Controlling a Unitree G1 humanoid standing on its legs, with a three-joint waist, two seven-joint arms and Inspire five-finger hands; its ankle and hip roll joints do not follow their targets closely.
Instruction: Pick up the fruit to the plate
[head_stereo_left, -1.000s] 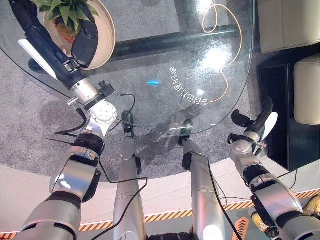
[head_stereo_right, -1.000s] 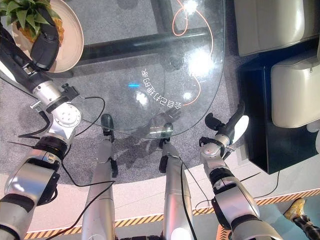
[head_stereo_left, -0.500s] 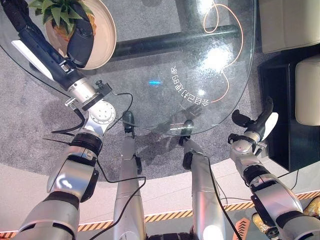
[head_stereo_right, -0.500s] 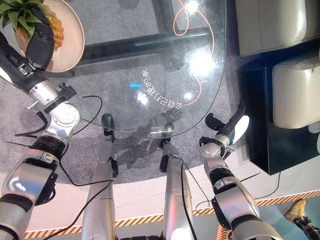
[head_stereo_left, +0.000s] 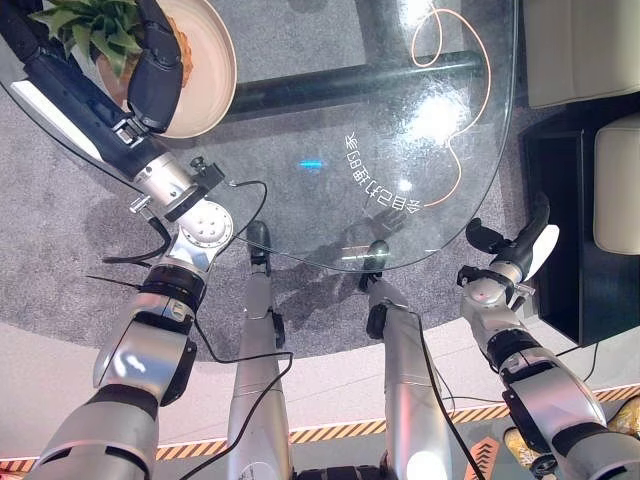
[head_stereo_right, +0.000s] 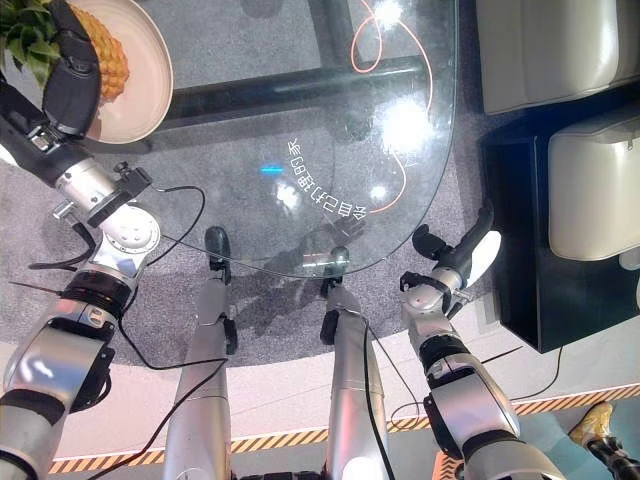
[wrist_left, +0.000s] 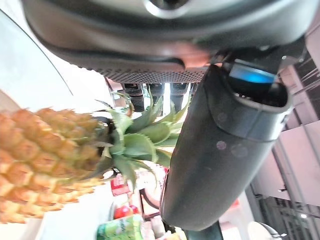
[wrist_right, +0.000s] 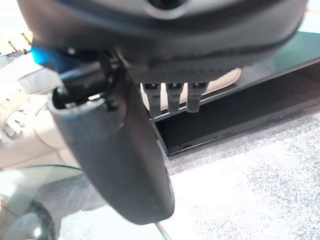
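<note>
A pineapple (head_stereo_right: 103, 45) lies on its side on a cream plate (head_stereo_right: 150, 90) at the far left of the round glass table (head_stereo_left: 330, 110), its green crown (head_stereo_left: 90, 25) pointing left. My left hand (head_stereo_left: 150, 75) reaches over the plate's near side, right beside the fruit. In the left wrist view the pineapple (wrist_left: 35, 160) lies past the palm, its leaves between the straight fingers and the thumb (wrist_left: 215, 150), which is not closed on them. My right hand (head_stereo_left: 515, 245) hangs open off the table's near right edge, holding nothing.
A thin orange line (head_stereo_left: 470, 100) loops across the glass at the far right. Right of the table stand a black low cabinet (head_stereo_left: 560, 220) and cream cushions (head_stereo_left: 580, 45). Grey carpet shows through the glass.
My left hand has risen a little, uncovering more of the pineapple's body on its right. The right hand has stayed put.
</note>
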